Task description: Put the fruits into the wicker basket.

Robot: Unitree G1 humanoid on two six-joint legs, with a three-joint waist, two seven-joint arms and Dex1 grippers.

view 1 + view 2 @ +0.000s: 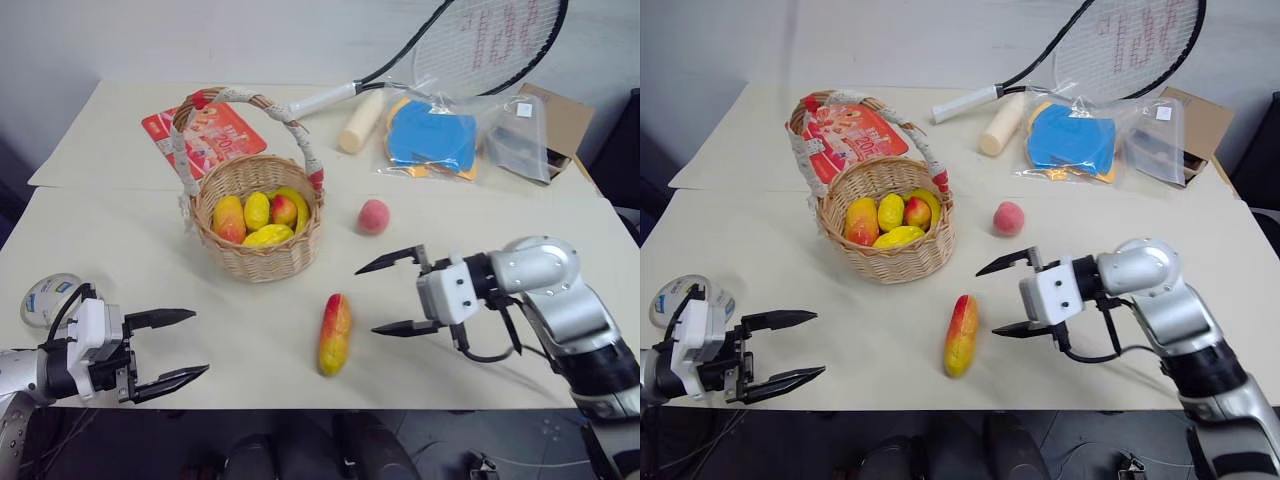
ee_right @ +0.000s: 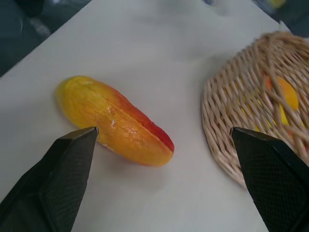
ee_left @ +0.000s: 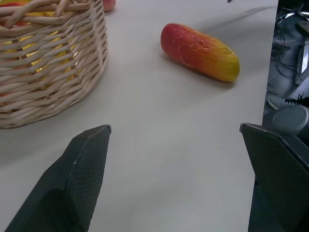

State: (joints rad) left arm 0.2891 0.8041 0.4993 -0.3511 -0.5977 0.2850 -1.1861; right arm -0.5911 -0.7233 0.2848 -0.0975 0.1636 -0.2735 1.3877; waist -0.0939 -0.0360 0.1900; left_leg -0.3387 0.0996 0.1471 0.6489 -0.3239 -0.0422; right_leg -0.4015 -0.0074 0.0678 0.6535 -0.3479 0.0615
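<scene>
1. Elongated yellow-orange fruit: lies on the white table near its front edge, at about 5 o'clock from the wicker basket and apart from it. Long axis runs nearly front to back, red end toward the basket, yellow end toward the table's edge.
2. Peach: rests on the table just beside the basket at 3 o'clock, not touching it.
3. The basket stands upright, its taped handle arching overhead. It holds several yellow and red-yellow fruits; four or five, though the exact count is hard to make out.
4. Right gripper: fingers spread wide, holding nothing, hovering at 3 o'clock of the long fruit with its tips pointed toward it. In the right wrist view the fruit lies between the two fingers.
5. Left gripper: released, empty, over the front edge at 9 o'clock of the fruit, well apart. Bare tabletop lies between both grippers and the fruit.
6. Far side: racket, blue item in a plastic bag, cardboard box, red packet. A tape roll sits at the left edge.
</scene>
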